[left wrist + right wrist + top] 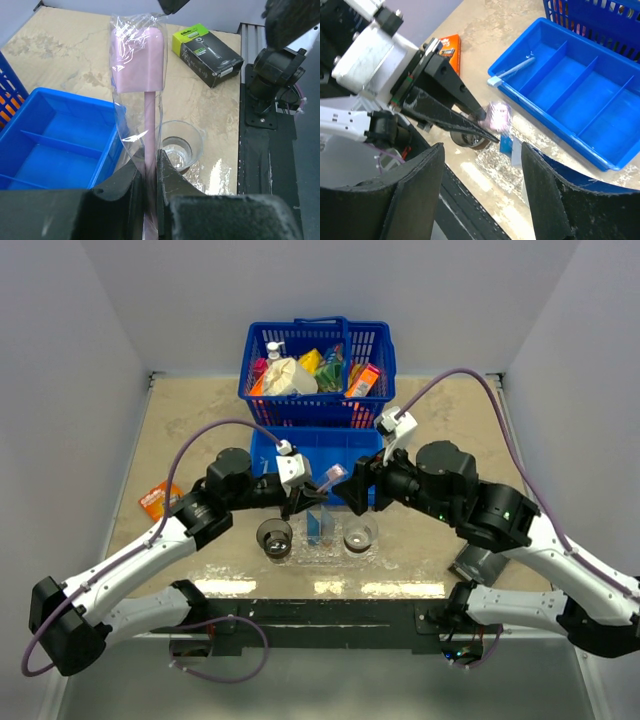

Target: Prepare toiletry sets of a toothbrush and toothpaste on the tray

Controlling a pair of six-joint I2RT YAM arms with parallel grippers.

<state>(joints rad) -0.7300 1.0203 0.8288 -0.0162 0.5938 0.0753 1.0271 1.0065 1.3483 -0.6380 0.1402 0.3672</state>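
Observation:
My left gripper [300,502] is shut on a clear-wrapped pink toothbrush [333,477] and holds it above the tray [320,554]. In the left wrist view the gripper [149,167] pinches the toothbrush's stem, and its head [138,60] points away from it. The clear oval tray holds two smoky cups [274,536] [360,535] with pale toothpaste tubes [320,525] between them. My right gripper [358,488] is open and empty above the tray's right side, close to the left one. A second toothbrush [512,72] lies in the blue bin [570,95].
A blue handled basket [318,370] of goods stands at the back, behind the divided bin [318,452]. An orange packet [157,500] lies at the left. A black and green box [210,50] is at the right.

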